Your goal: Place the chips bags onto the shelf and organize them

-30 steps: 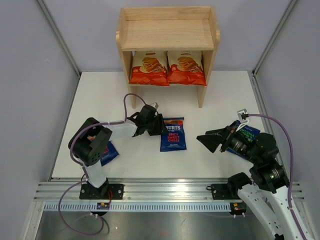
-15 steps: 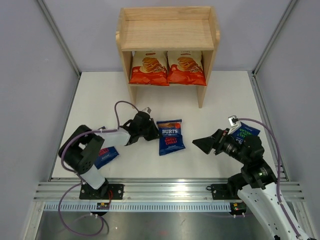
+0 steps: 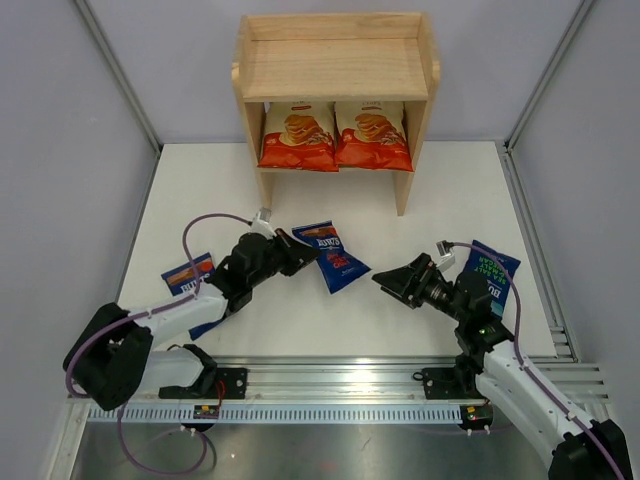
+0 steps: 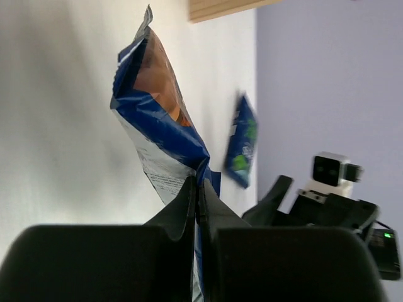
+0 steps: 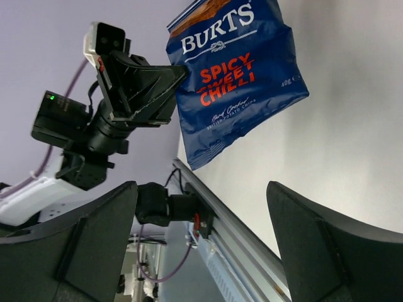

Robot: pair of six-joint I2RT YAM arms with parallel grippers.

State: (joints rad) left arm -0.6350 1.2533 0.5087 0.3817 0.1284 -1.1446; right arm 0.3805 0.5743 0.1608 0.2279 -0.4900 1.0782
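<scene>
The wooden shelf [image 3: 335, 65] stands at the back, with two Cassava Chips bags [image 3: 297, 135] [image 3: 372, 133] side by side on its lower tier and a bare top tier. My left gripper [image 3: 303, 256] is shut on the edge of a red-labelled Burts bag [image 3: 333, 258], holding it tilted well above the table; the bag also shows in the left wrist view [image 4: 164, 119] and the right wrist view [image 5: 236, 75]. My right gripper [image 3: 388, 284] is open and empty, facing that bag from the right. A second red-labelled Burts bag [image 3: 188, 273] lies at the left. The green-labelled Burts bag [image 3: 492, 270] lies behind the right arm.
The white table [image 3: 440, 200] is bounded by grey walls with slanted frame posts [image 3: 115, 70]. An aluminium rail [image 3: 330, 380] runs along the near edge by the arm bases. The shelf's front legs [image 3: 402, 195] stand on the table behind the held bag.
My left arm has risen and stretched out, lifting and tilting the red-labelled bag, uncovering the second red bag. My right arm has moved left and lower towards the held bag.
</scene>
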